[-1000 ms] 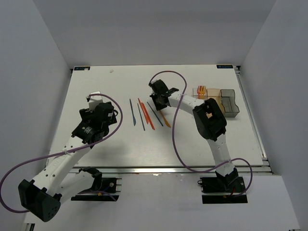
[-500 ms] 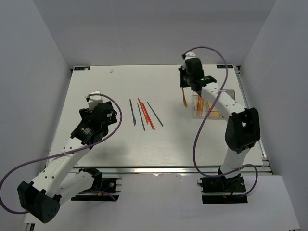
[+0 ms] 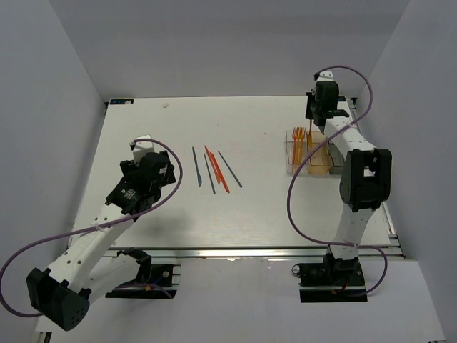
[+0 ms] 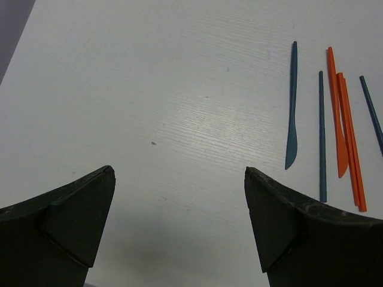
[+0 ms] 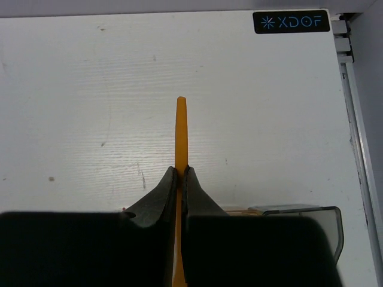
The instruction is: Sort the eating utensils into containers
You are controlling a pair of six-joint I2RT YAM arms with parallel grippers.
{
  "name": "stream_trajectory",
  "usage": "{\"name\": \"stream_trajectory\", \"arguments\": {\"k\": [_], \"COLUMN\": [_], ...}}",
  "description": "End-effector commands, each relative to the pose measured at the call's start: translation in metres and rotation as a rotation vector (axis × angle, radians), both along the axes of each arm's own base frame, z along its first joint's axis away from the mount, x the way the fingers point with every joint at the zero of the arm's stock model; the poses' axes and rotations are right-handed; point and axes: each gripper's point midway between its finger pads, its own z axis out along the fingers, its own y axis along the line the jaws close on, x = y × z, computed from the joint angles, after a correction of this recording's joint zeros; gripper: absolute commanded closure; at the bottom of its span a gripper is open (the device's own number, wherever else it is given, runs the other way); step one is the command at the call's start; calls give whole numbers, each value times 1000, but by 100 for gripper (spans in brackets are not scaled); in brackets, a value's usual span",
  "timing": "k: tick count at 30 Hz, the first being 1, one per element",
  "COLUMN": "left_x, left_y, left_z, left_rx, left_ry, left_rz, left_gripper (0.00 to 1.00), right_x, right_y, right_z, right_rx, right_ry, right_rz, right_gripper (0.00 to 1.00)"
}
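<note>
My right gripper [image 3: 319,118] is shut on a thin orange utensil [image 5: 180,128] and holds it upright above the far side of the containers [image 3: 294,168]. The wrist view shows the jaws [image 5: 180,170] pinched on it. The clear bin holds orange forks [image 3: 298,133], the amber bin [image 3: 321,161] is beside it, and my arm mostly hides the grey bin [image 5: 312,211]. On the table lie a dark blue knife [image 3: 196,166], a dark blue stick [image 3: 208,174], orange pieces [image 3: 217,170] and another dark blue stick [image 3: 230,169]. My left gripper [image 3: 146,153] is open and empty to their left.
The left wrist view shows the blue knife [image 4: 292,113], blue stick [image 4: 321,137] and orange pieces [image 4: 344,131] to the right of the open fingers [image 4: 281,221]. A metal rail [image 5: 353,89] runs along the table's right edge by the bins.
My right gripper has lifted an orange utensil out of the row and carried it right and back, to above the containers. The left arm has not moved.
</note>
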Motion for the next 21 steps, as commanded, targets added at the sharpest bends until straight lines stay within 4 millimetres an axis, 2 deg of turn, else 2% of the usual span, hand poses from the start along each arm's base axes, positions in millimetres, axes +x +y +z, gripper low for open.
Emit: {"name": "stream_trajectory", "arguments": {"k": [1, 2, 7, 14, 18, 19, 21], "left_x": [2, 2, 2, 3, 3, 3, 3], "left_y": [-4, -4, -5, -6, -6, -6, -6], "left_z": [-4, -4, -6, -9, -10, -10, -11], "left_rx": [-5, -5, -5, 1, 1, 1, 2], "left_ry": [8, 10, 15, 28, 28, 28, 31], "left_rz": [-23, -24, -28, -31, -31, -31, -31], "left_gripper": [2, 2, 2, 2, 2, 2, 2], "right_x": [13, 9, -5, -18, -24, -25, -28], "right_y": [-8, -12, -17, -21, -23, -24, -23], "right_z": [21, 11, -9, -25, -17, -16, -9], "right_rx": [9, -21, -22, -8, 2, 8, 9], "right_ry": [-106, -93, -86, -75, -83, -85, -96], "right_rz": [17, 29, 27, 34, 20, 17, 19], "right_gripper": [100, 100, 100, 100, 77, 62, 59]}}
